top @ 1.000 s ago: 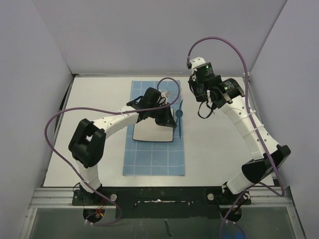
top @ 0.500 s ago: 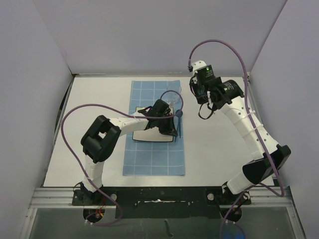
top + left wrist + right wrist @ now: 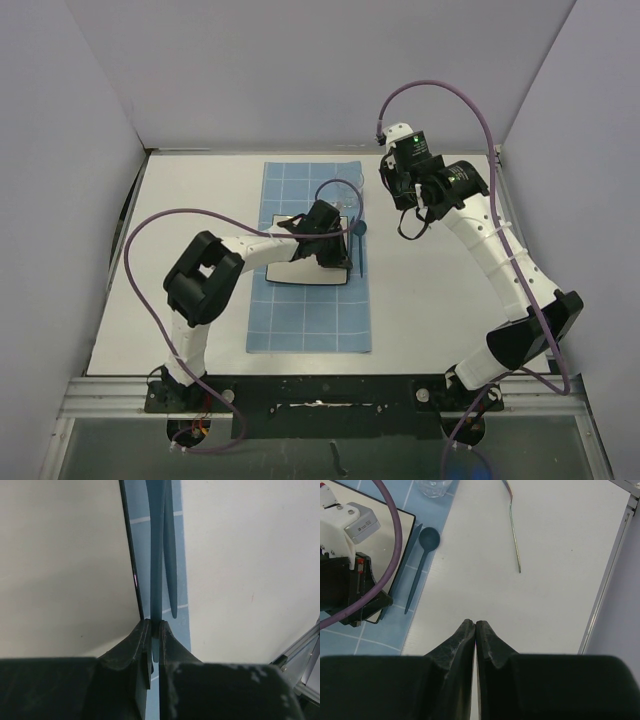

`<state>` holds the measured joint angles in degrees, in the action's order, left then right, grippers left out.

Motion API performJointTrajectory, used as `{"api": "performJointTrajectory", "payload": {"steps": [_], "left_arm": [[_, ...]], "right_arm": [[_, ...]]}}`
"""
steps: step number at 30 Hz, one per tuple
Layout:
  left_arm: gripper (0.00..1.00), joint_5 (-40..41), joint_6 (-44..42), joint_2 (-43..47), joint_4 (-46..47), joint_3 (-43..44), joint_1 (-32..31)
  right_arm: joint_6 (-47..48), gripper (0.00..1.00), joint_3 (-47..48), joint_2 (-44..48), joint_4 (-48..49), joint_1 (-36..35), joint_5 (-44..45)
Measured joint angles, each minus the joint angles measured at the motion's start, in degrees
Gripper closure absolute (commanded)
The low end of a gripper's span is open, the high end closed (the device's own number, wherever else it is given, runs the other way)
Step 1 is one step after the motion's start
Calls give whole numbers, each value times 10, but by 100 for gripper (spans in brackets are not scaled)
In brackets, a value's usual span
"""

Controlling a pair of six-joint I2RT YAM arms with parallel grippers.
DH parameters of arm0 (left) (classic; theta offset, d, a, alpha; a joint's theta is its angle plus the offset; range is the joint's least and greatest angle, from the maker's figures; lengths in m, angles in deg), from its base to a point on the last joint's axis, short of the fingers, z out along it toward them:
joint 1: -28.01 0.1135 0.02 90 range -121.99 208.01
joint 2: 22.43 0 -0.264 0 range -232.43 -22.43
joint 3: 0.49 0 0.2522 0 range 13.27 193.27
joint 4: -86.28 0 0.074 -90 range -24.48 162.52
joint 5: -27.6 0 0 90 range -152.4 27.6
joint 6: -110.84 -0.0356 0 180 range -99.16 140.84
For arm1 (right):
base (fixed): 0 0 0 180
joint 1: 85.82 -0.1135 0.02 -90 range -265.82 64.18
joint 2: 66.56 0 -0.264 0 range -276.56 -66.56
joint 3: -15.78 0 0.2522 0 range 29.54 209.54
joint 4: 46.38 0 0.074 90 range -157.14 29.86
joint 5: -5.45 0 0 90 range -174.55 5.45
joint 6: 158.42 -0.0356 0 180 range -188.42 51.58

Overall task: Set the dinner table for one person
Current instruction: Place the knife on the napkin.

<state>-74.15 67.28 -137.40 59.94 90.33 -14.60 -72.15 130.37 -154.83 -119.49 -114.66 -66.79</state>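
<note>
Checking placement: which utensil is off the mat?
The thin metal utensil, on bare table; the blue spoon and the blue utensil beside it lie over the mat.

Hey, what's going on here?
The left pincer is shut on a thin blue utensil at the plate's right edge, over the mat, beside a spoon. The right pincer hangs slightly open and empty above the table, where a metal utensil lies off the mat. A glass stands beyond the plate.

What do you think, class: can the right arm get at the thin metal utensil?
Probably yes: the metal utensil lies alone on bare table ahead of the right claw, which is slightly open and empty.
</note>
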Motion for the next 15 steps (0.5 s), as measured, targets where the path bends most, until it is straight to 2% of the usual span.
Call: {"api": "performJointTrajectory", "payload": {"steps": [15], "left_arm": [[100, 13, 26, -35, 21, 16, -11]], "right_arm": [[0, 93, 0, 0, 0, 0, -3]]}}
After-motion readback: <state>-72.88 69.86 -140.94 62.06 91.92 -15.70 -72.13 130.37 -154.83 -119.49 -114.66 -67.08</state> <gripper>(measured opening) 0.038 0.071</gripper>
